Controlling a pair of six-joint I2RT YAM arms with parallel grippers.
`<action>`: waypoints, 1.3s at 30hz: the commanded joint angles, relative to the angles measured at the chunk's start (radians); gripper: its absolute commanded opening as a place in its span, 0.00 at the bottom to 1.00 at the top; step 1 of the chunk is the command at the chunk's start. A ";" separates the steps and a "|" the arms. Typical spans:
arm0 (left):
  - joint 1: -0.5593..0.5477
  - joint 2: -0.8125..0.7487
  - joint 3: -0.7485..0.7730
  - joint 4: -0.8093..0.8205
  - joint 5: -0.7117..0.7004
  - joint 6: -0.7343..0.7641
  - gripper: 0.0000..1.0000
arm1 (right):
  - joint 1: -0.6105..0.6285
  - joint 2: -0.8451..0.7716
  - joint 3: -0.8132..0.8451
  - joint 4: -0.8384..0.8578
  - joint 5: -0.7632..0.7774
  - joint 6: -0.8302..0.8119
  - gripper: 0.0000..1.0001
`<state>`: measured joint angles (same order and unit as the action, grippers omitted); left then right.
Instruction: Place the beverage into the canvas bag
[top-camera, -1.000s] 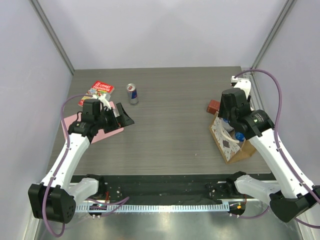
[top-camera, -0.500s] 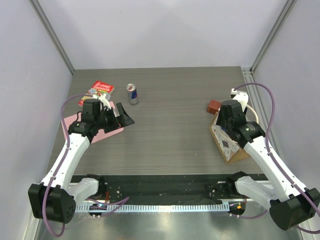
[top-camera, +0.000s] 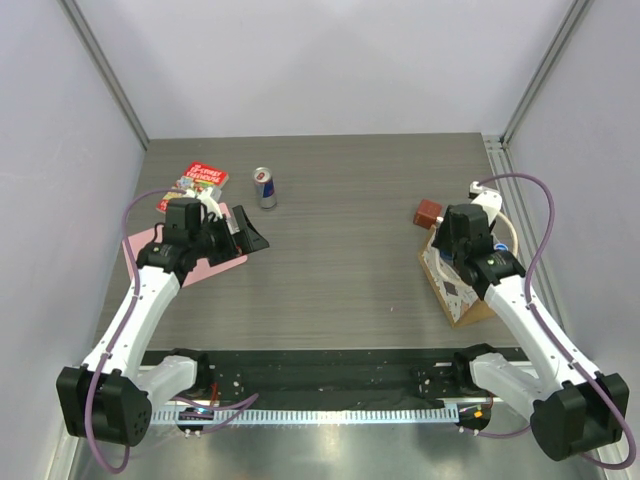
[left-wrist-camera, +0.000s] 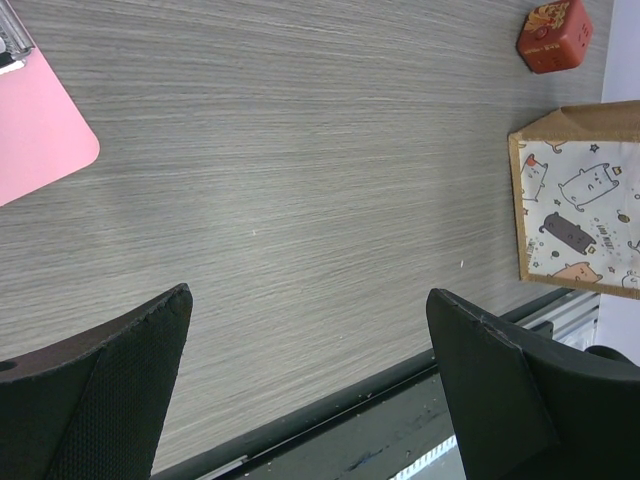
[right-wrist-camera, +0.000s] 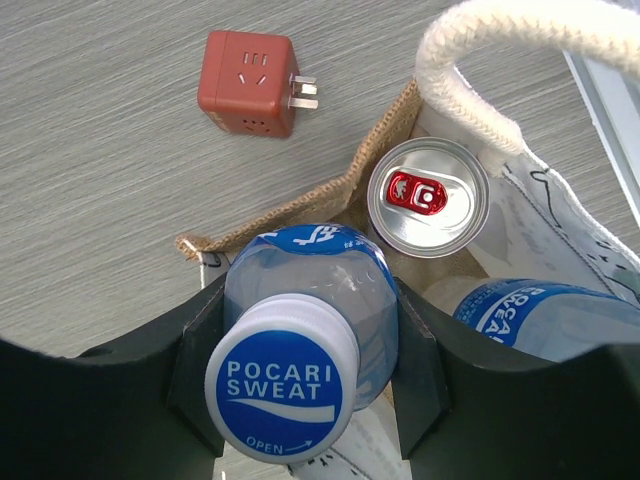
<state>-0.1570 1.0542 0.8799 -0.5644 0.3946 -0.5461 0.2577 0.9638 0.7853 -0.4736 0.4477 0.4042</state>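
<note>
Blue-labelled bottle (right-wrist-camera: 283, 390), tan cat-print canvas bag (left-wrist-camera: 580, 205), red cube (right-wrist-camera: 247, 83), pink mat (left-wrist-camera: 35, 130)

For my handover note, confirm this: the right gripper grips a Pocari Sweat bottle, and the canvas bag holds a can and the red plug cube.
One error: the right wrist view shows the red plug cube on the table, outside the canvas bag. The right gripper does grip the Pocari Sweat bottle, and a can is inside.

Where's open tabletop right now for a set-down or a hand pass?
Widest bare stretch: table centre, between the can and left gripper on one side and the red plug cube and canvas bag on the other. Crowded: left side around the pink board and red packet, and the bag's mouth, where the right gripper holds a bottle.
</note>
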 joint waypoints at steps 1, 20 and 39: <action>-0.004 0.004 -0.001 0.038 0.030 -0.005 1.00 | -0.018 -0.028 -0.006 0.214 -0.021 0.038 0.01; -0.003 0.006 -0.002 0.040 0.032 -0.005 1.00 | -0.029 -0.048 0.063 0.096 0.002 0.025 0.79; -0.003 -0.020 -0.001 0.040 0.033 -0.006 1.00 | 0.211 0.278 0.491 0.095 -0.095 -0.047 0.80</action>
<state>-0.1570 1.0569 0.8799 -0.5640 0.4049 -0.5461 0.3214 1.1255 1.1778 -0.4660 0.3199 0.4137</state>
